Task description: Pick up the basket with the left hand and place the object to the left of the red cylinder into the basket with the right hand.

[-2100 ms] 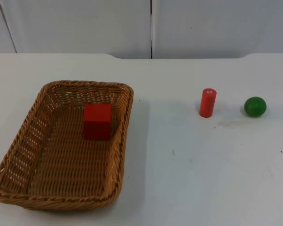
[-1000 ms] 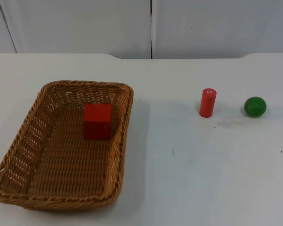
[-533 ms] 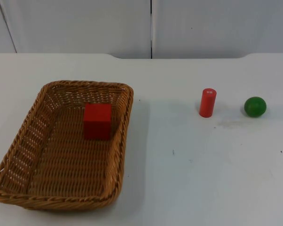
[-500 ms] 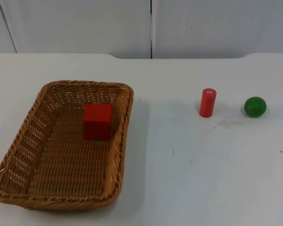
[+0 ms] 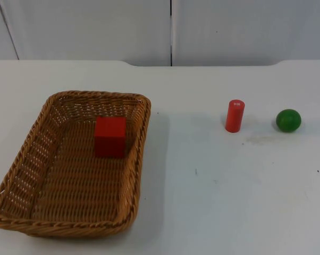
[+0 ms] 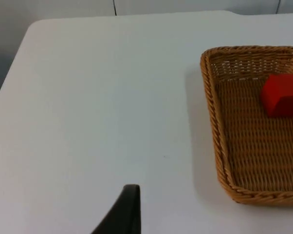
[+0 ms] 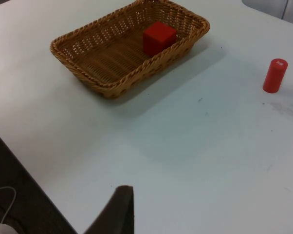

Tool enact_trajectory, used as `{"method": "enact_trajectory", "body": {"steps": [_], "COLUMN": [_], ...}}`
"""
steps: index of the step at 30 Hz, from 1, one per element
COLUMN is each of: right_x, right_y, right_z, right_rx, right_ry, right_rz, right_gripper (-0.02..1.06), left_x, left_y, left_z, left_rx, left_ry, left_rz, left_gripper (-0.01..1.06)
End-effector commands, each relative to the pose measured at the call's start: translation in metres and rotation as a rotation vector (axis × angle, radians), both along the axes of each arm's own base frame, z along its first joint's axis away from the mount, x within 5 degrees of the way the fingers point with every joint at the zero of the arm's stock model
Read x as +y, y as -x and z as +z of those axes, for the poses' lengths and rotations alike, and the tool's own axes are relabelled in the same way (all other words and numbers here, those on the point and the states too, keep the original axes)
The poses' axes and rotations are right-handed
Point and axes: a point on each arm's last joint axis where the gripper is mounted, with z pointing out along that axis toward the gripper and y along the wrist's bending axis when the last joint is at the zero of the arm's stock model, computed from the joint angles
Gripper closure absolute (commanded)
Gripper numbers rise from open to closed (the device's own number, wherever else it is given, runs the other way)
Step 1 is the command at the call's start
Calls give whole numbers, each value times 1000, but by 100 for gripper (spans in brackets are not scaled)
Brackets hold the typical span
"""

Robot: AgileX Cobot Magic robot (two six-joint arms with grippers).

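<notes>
A brown wicker basket [image 5: 69, 164] rests on the white table at the left, with a red cube [image 5: 110, 136] lying inside it near its far end. The red cylinder [image 5: 234, 115] stands upright at the right, and a green ball [image 5: 288, 120] lies just right of it. The left wrist view has the basket [image 6: 219, 146] and the cube [image 6: 282, 95] off to one side of my left gripper [image 6: 129, 209], which waits above bare table. My right gripper [image 7: 119, 209] waits high over the table, well away from the basket [image 7: 107, 78], the cube [image 7: 158, 37] and the cylinder [image 7: 274, 75].
The grey partition wall [image 5: 170, 32] closes the table's far side. Between the basket and the cylinder lies bare white table [image 5: 197, 175]. A table edge [image 7: 34, 170] with dark floor beyond it runs close to my right gripper.
</notes>
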Motion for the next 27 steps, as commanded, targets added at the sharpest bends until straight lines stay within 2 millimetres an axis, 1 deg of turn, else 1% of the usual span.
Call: {"method": "enact_trajectory", "body": {"steps": [1, 7, 12, 27], "right_x": [0, 1, 1, 2], "right_y": [0, 0, 1, 1], "right_z": [-2, -2, -2, -2], "right_rx": [0, 1, 2, 2], "right_ry": [0, -1, -3, -3], "right_rz": [-4, -55, -140, -316], "right_gripper": [-1, -1, -1, -1], "left_x": [0, 0, 0, 0], "left_y": [0, 0, 0, 0], "left_z": [-1, -1, -1, -1], "left_rx": [0, 0, 0, 0], "left_ry": [1, 1, 1, 1], "left_rz": [8, 8, 8, 8], "left_gripper": [0, 0, 0, 0]}}
